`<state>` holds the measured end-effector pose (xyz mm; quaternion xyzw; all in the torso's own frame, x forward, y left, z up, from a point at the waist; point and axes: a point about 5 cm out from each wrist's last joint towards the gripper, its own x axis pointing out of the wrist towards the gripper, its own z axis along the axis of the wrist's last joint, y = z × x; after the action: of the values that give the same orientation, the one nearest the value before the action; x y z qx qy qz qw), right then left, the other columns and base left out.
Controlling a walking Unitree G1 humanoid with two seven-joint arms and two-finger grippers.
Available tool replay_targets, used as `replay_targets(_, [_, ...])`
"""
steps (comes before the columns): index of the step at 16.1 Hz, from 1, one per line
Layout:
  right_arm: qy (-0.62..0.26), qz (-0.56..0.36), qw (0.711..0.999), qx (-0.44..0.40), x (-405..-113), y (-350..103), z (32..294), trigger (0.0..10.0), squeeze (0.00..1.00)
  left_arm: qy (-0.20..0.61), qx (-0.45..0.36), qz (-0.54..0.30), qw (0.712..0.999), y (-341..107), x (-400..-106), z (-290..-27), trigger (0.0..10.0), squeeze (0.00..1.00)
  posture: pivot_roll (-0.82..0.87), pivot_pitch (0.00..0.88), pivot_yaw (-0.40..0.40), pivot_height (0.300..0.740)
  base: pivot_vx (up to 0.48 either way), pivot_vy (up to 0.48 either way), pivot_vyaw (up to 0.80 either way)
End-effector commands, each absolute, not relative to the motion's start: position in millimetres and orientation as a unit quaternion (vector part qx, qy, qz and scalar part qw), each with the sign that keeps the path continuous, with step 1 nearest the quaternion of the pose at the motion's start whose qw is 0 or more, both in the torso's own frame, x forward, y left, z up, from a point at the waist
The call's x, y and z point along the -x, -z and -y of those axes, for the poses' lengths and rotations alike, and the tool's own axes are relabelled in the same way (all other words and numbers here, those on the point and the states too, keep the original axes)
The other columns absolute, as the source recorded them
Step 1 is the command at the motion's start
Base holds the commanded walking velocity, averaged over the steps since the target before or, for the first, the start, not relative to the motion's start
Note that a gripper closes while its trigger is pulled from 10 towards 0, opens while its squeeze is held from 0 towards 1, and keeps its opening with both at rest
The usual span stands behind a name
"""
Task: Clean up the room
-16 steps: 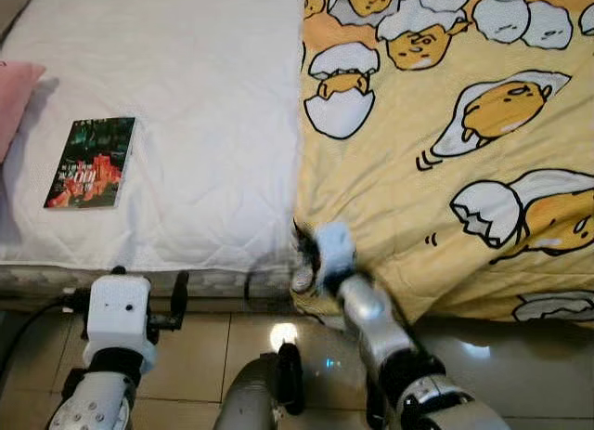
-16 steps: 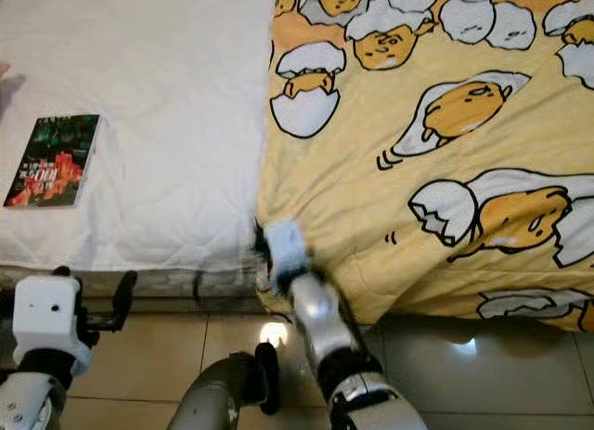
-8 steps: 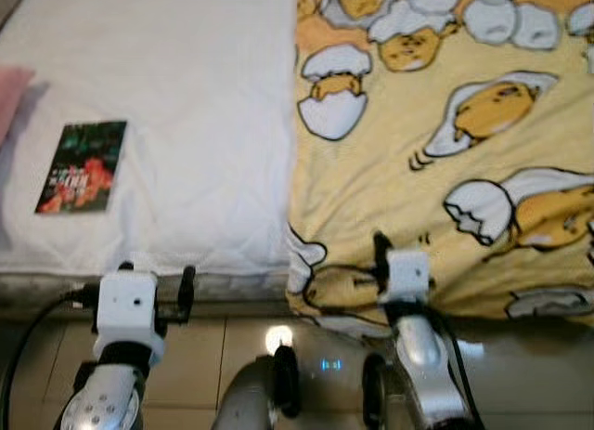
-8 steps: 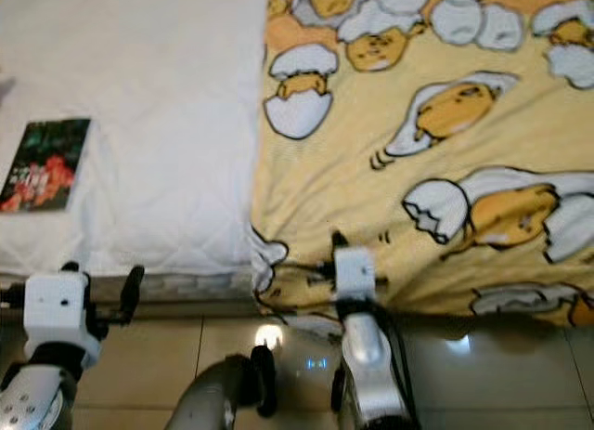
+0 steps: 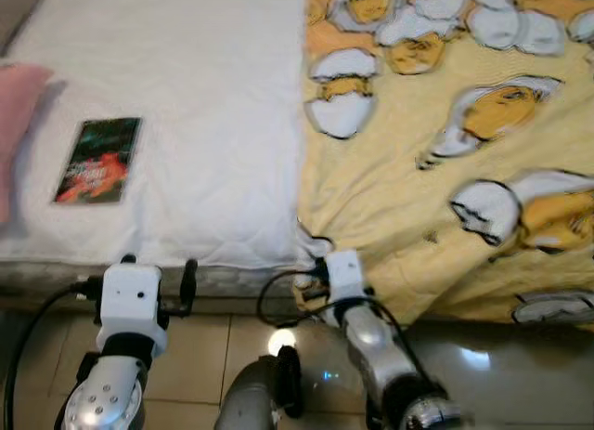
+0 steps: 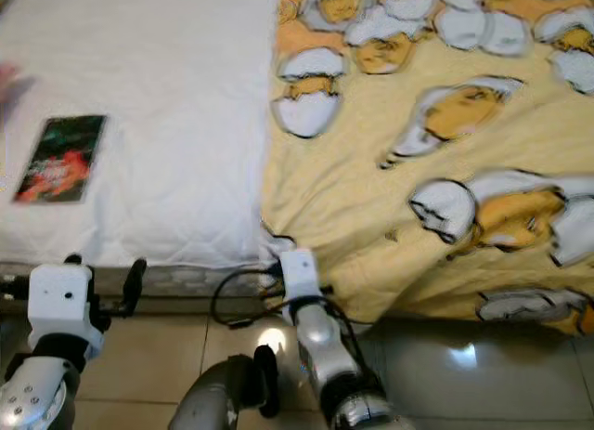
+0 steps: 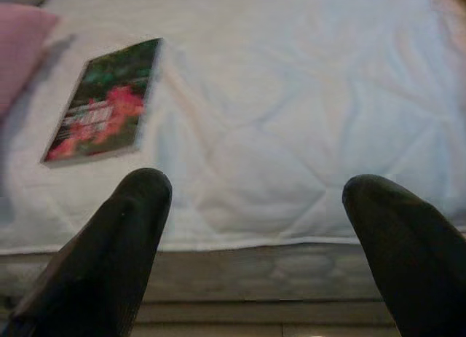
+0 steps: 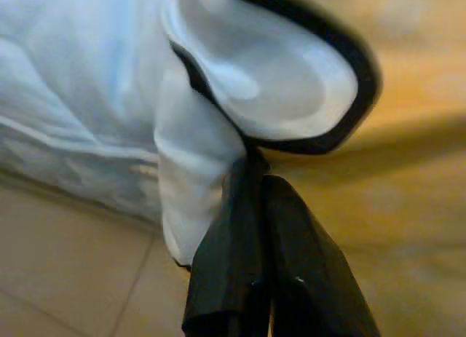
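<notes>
The right gripper (image 8: 258, 206) is down at the foot edge of the bed, its two black fingers pressed together and pinching the lower left corner of the yellow blanket (image 5: 445, 170), right where a white eggshell print outlined in black folds over. That blanket, covered in cartoon eggs, lies over the right half of the bed and hangs off the edge toward the tiled floor (image 5: 213, 346); its corner is bunched against the white mattress cover (image 5: 204, 123). Over on the robot's left, the left gripper (image 7: 255, 235) hovers in front of the mattress edge with its fingers spread wide apart, holding nothing. Ahead of it, well apart, a book (image 5: 98, 160) with a dark green and red cover lies flat on the white quilted surface. A pink pillow (image 5: 20, 123) sits just beside the book at the far left of the bed.
</notes>
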<state>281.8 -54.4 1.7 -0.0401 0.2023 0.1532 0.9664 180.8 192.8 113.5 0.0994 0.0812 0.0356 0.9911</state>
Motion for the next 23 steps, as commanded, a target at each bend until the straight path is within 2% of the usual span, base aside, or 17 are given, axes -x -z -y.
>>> replay_targets(1, [-0.181, -0.229, 0.956, 0.035, -281, -3, 30, 10.0, 0.0, -0.043, -0.11, -0.095, 0.988, -110, -176, -198, 10.0, 0.0, 0.15, 0.249, 0.155, 0.74, 0.0, 0.0, 0.0])
replay_targets(4, [-0.203, -0.224, 0.953, 0.033, -290, -19, 7, 10.0, 0.0, -0.047, -0.115, -0.097, 0.988, -111, -172, -200, 10.0, 0.0, 0.18, 0.251, 0.148, 0.74, 0.0, 0.0, 0.0])
replay_targets(7, [-0.214, -0.147, 0.966, -0.003, -308, -49, -3, 10.0, 0.0, -0.049, -0.11, -0.094, 0.988, -108, -175, -200, 10.0, 0.0, 0.16, 0.216, 0.132, 0.74, 0.0, 0.0, 0.0])
replay_targets(9, [-0.233, -0.057, 0.97, -0.028, -314, -66, 11, 10.0, 0.0, -0.022, -0.1, -0.08, 0.992, -103, -194, -188, 10.0, 0.0, 0.08, 0.132, 0.117, 0.74, 0.0, 0.0, 0.0])
replay_targets(12, [-0.233, 0.015, 0.972, -0.029, -311, -80, 40, 10.0, 0.0, 0.008, -0.097, -0.072, 0.993, -97, -219, -174, 10.0, 0.0, -0.01, 0.044, 0.113, 0.74, 0.0, 0.0, 0.0])
replay_targets(13, [-0.219, 0.031, 0.975, -0.015, -310, -84, 57, 10.0, 0.0, 0.016, -0.094, -0.066, 0.993, -94, -230, -169, 10.0, 0.0, -0.05, 0.0, 0.108, 0.74, 0.0, 0.0, 0.0])
replay_targets(15, [-0.178, 0.043, 0.983, 0.009, -309, -91, 89, 10.0, 0.0, 0.018, -0.087, -0.054, 0.995, -91, -249, -164, 10.0, 0.0, -0.1, 0.0, 0.101, 0.74, 0.0, 0.0, 0.0])
replay_targets(16, [-0.17, 0.044, 0.984, 0.012, -309, -93, 95, 10.0, 0.0, 0.017, -0.085, -0.052, 0.995, -90, -252, -163, 10.0, 0.0, -0.1, 0.0, 0.102, 0.74, 0.0, 0.0, 0.0])
replay_targets(18, [-0.102, 0.058, 0.993, 0.026, -307, -101, 135, 10.0, 0.0, 0.015, -0.079, -0.037, 0.996, -87, -264, -161, 10.0, 0.0, -0.12, 0.0, 0.095, 0.74, 0.0, 0.0, 0.0])
replay_targets(21, [-0.049, 0.077, 0.995, 0.037, -302, -110, 165, 10.0, 0.0, 0.002, -0.061, -0.007, 0.998, -90, -258, -167, 10.0, 0.0, -0.13, 0.0, 0.104, 0.74, 0.0, 0.0, 0.0])
replay_targets(23, [-0.033, 0.076, 0.995, 0.057, -286, -113, 183, 10.0, 0.0, -0.047, -0.037, 0.006, 0.998, -93, -237, -190, 10.0, 0.0, -0.13, 0.0, 0.121, 0.74, 0.0, 0.0, 0.0])
